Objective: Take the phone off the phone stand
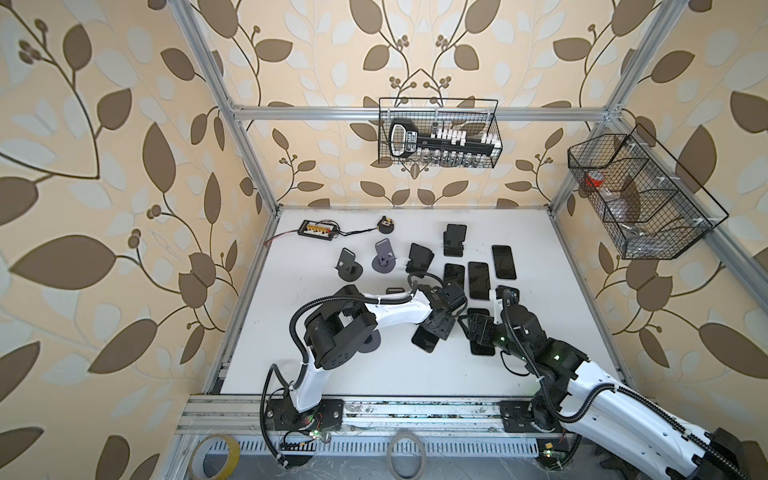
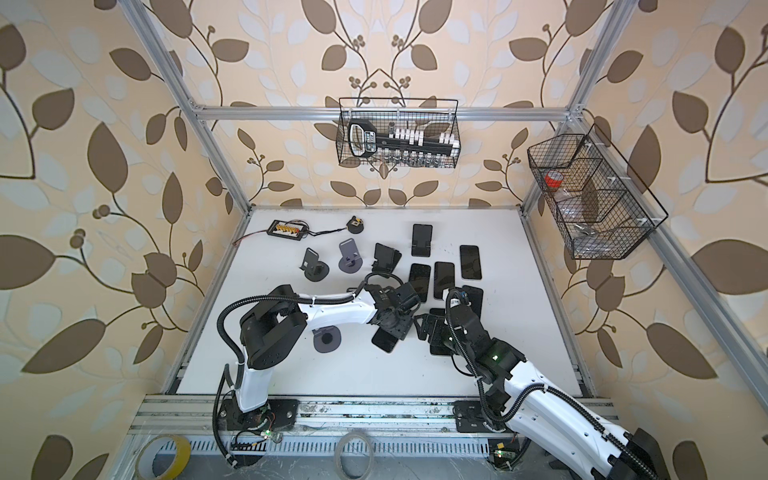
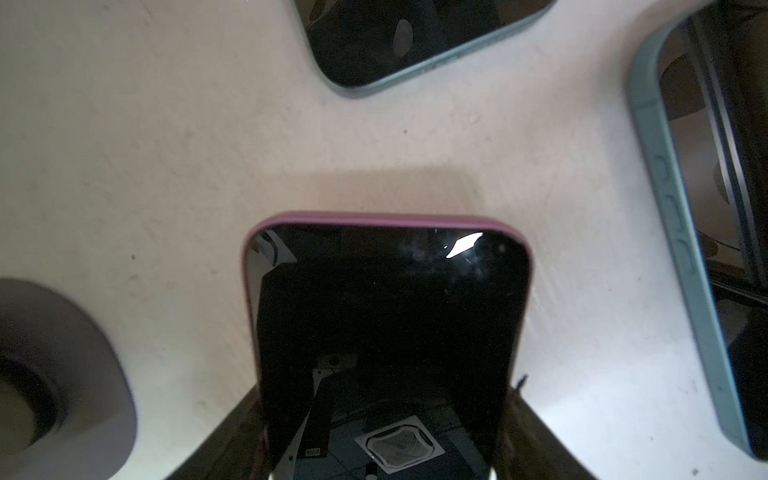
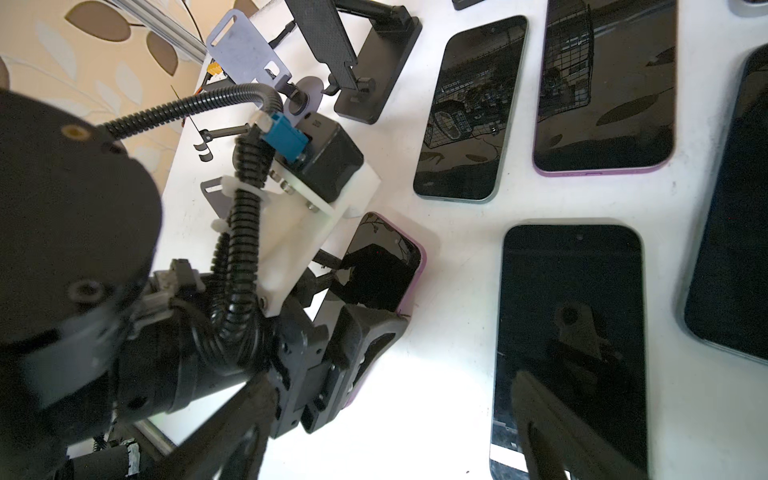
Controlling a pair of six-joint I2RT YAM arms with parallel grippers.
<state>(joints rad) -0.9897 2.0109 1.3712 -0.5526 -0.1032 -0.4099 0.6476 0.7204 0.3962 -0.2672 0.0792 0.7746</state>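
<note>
The left pincer (image 3: 382,419) pinches a purple-cased phone (image 3: 386,299) by its long edges, low over the white counter (image 3: 145,145). The phone is off the round grey phone stand (image 3: 54,365), which sits near it. The right pincer (image 1: 467,326) is spread and empty just beside, above a dark phone (image 4: 573,324) lying flat among others.

Phone (image 1: 423,340) before flat phones (image 1: 478,280); stands (image 1: 348,268) behind-left; board (image 1: 318,228) at table (image 1: 395,374) back-left corner.
</note>
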